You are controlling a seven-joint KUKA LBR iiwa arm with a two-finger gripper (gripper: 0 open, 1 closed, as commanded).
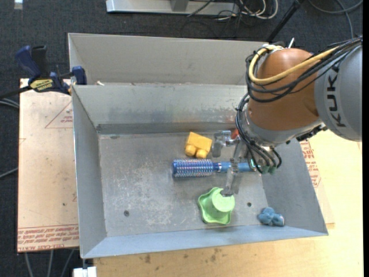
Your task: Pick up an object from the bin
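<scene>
1. Bin (144,206): grey metal, with sloped walls and a flat scuffed floor. It takes up the middle of the frame.
2. Arm (340,97): grey, entering from the right of the frame. An orange cover (285,91) and looped cables sit on the wrist, above the right centre of the bin.
3. Hand (226,167): it hangs below the orange cover, low over the floor right of centre. Its two fingers (232,183) stand apart, one towards the top of the frame and one towards the bottom.
4. Blue brush (193,168): a cylindrical bristled head on a slim blue handle. It lies flat across the middle of the floor with the head to the left and the handle to the right. The handle runs through the gap between the two fingers. Whether either finger touches it cannot be told.
5. Yellow block (197,144): small and chunky, just above the brush head and just left of the upper finger.
6. Light green piece (214,208): rounded, cup-like, below the brush. The tip of the lower finger reaches its upper edge.
7. Small blue figure (270,217): lumpy, in the lower right corner of the floor, well apart from the hand.
</scene>
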